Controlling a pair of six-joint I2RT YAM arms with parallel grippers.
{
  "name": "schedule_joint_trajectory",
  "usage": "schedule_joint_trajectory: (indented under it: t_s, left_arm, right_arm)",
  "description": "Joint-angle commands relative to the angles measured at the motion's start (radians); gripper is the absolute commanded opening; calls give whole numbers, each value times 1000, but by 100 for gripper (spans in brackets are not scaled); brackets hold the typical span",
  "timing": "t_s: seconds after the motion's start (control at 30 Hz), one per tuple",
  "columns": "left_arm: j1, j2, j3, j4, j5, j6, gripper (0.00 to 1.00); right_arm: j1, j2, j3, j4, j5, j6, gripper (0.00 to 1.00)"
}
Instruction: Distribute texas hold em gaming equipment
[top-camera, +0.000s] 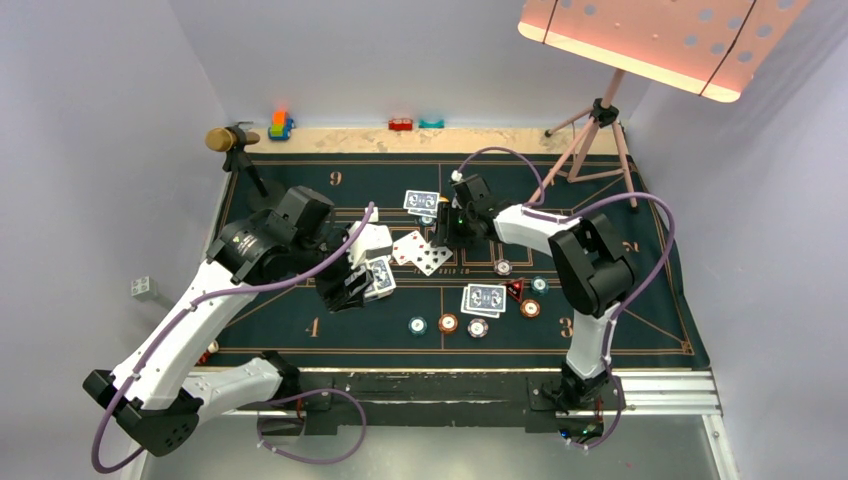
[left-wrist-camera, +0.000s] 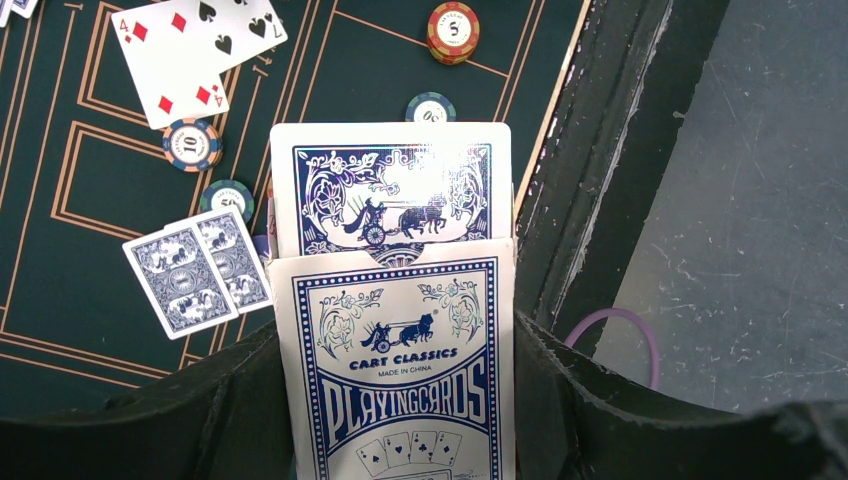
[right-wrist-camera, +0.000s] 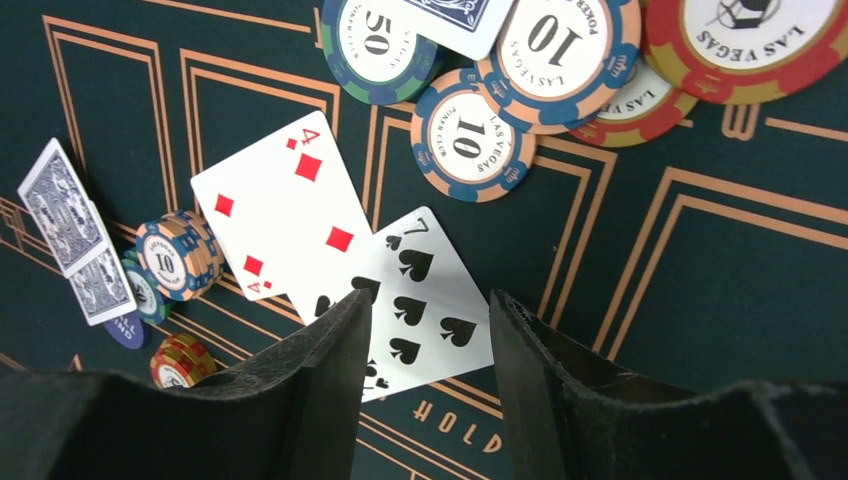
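My left gripper (top-camera: 362, 282) is shut on a blue-and-white playing-card box (left-wrist-camera: 400, 370), with a blue-backed card (left-wrist-camera: 390, 185) sticking out of its top. My right gripper (right-wrist-camera: 430, 300) is open and empty, low over the face-up 7 of spades (right-wrist-camera: 425, 270), which overlaps the 4 of diamonds (right-wrist-camera: 285, 205). Both cards also show in the top view (top-camera: 420, 252). Face-down pairs lie at the far middle (top-camera: 421, 202) and near right (top-camera: 484, 298). Teal (top-camera: 417, 325), orange (top-camera: 448, 322) and striped (top-camera: 478, 327) chips lie in a row. The red-black triangle marker (top-camera: 515, 290) is beside the near pair.
A gold-headed microphone (top-camera: 228, 138) and toy blocks (top-camera: 281, 124) stand at the mat's far edge. A tripod stand (top-camera: 595, 135) rises at the far right. More chips (right-wrist-camera: 470, 135) lie ahead of the right gripper. A metal rail (top-camera: 660, 385) runs along the near edge.
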Motion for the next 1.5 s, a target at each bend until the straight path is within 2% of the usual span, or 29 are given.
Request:
schedule_joint_trajectory:
  t_s: [0.0, 0.5, 0.67, 0.8, 0.93, 1.0, 1.07, 1.23, 1.47]
  left_arm:
    - [4, -5, 44, 16, 22, -21, 0]
    - [3, -19, 33, 19, 16, -21, 0]
    - [4, -18, 27, 24, 10, -20, 0]
    - [4, -13, 22, 26, 7, -14, 0]
    - [3, -6, 16, 29, 6, -7, 0]
    - [3, -3, 15, 31, 7, -5, 0]
    - [4, 1, 15, 31, 7, -1, 0]
    - [4, 16, 13, 46, 16, -2, 0]
    - [4, 57, 39, 59, 27, -11, 0]
  right_arm:
    - [1, 32, -8, 55, -82, 39, 50]
    - [16, 26, 36, 35, -132, 33, 48]
    - [7, -57, 87, -47, -81, -20, 55]
    - [-6, -170, 88, -97, -86, -48, 66]
    - [-7, -330, 42, -105, -194, -50, 78]
    - [-7, -393, 18, -102, -281, -40, 87]
    - [-7, -444, -12, -78, -390, -20, 91]
    - [11, -535, -116, 113, -659, 106, 95]
    - [120, -553, -151, 194, -697, 148, 98]
